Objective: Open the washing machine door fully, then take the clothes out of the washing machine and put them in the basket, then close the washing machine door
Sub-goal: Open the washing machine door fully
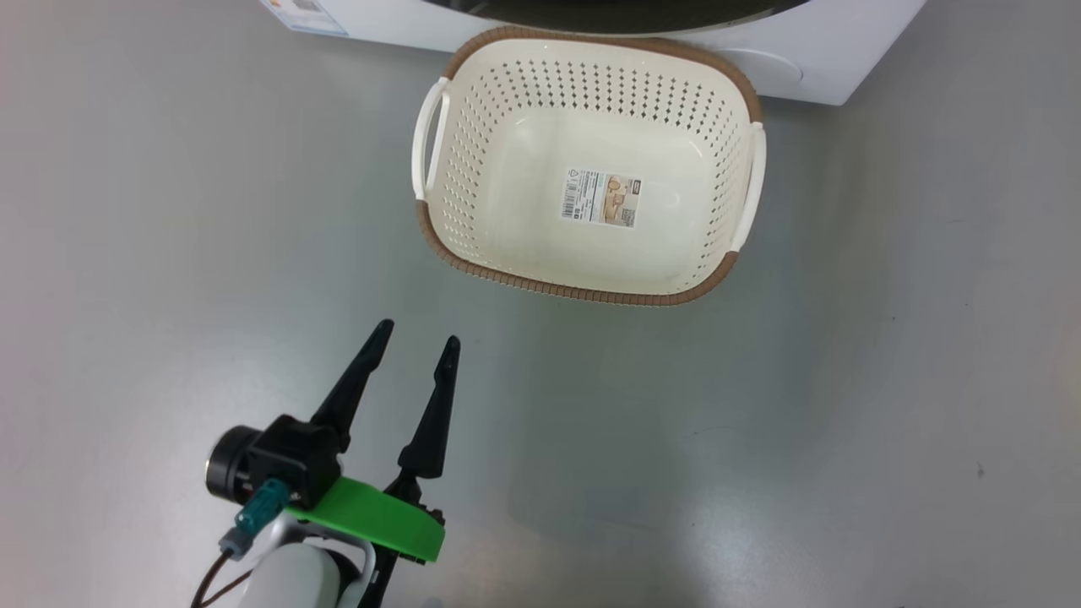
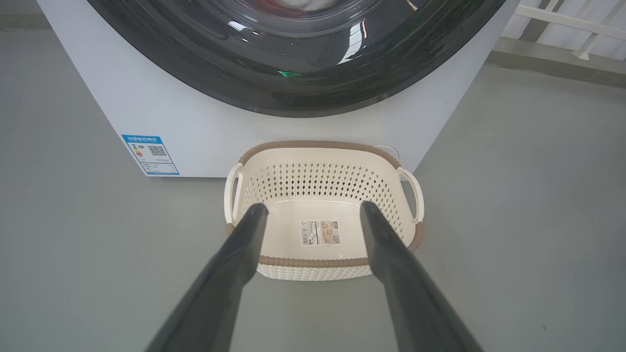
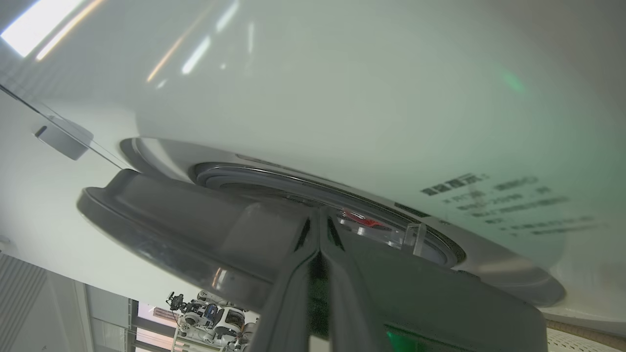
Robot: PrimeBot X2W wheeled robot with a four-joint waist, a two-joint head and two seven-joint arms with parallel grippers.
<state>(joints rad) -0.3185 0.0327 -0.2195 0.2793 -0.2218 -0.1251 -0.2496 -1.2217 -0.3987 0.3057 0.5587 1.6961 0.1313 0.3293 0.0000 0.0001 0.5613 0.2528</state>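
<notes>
1. The right gripper (image 3: 320, 215) has its two dark fingers clenched together with nothing between them. Their tips lie at the inner edge of the washing machine door (image 3: 161, 230); I cannot tell whether they actually touch it.
2. That door stands ajar. Its dark rim is lifted off the white front of the washing machine (image 3: 342, 98), and a scrap of red, the clothes (image 3: 359, 218), shows through the gap, inside the drum.
3. The left gripper (image 1: 419, 333) is released and empty, fingers spread. It hovers over the grey floor (image 1: 169, 253), pointing at the basket (image 1: 591, 291) but apart from it.
4. The basket holds nothing but its paper label. It sits on the floor just beside the machine's foot, below the door.
5. By my reading, the door-opening step is in hand and no garment is out yet.
6. What could go wrong:
   - Clenched fingertips on a glossy, curved rim have little purchase, so they may slide off and let the door fall back.
   - A door left only part open would narrow the reach into the drum.
   - The basket is light, so a careless pass by either arm could shove it aside and the clothes would land on the floor.
</notes>
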